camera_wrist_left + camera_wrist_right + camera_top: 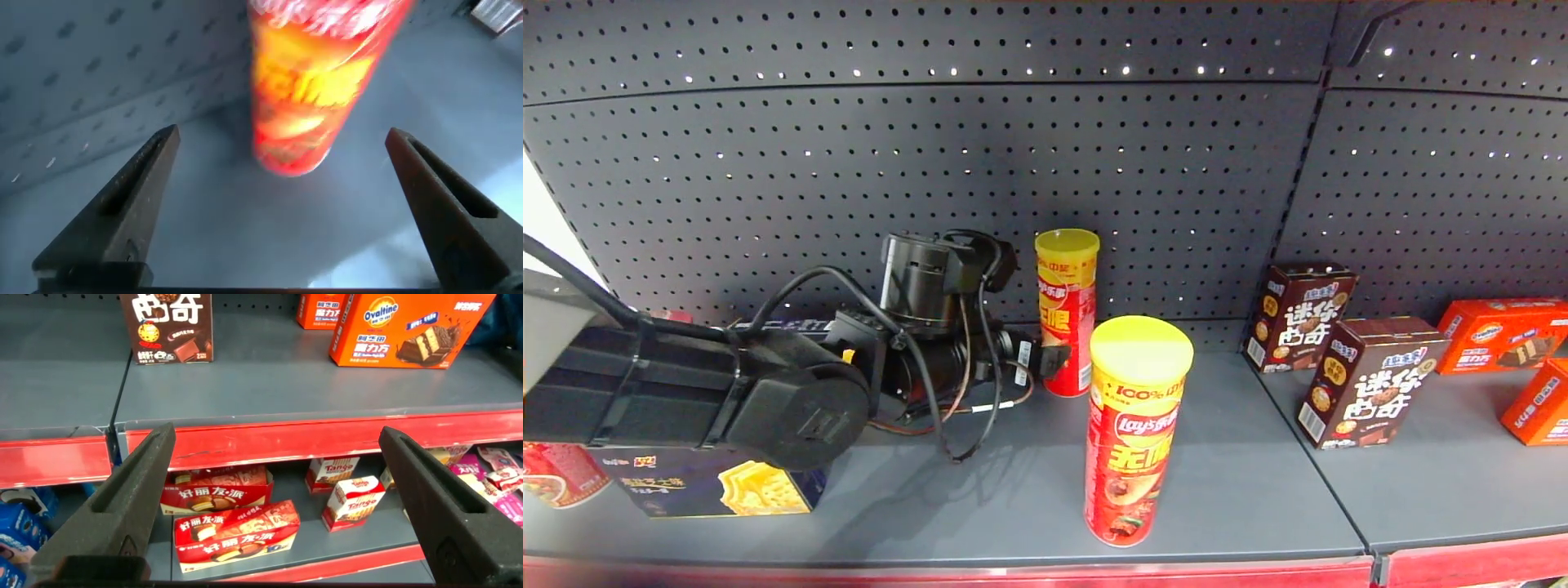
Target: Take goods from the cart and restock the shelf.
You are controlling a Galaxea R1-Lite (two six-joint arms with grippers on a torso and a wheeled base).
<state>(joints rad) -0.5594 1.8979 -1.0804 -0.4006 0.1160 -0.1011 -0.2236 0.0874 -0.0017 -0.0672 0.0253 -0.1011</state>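
The left gripper point(282, 133) sits at 9 o'clock of the rear chip can point(1067, 314) on the shelf point(1013, 490), its fingers point(135, 196) spread apart and the can just ahead, unclamped. A second chip can point(1135, 433) stands at 5 o'clock of the first. The right gripper point(278, 506) has its fingers wide apart, holding nothing.

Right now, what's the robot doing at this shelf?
The left gripper is over the shelf, open, with the rear can standing just beyond its fingertips, not gripped. The front can stands upright near the shelf's front edge. The right gripper is open and holds nothing, facing the shelf's red front edge.
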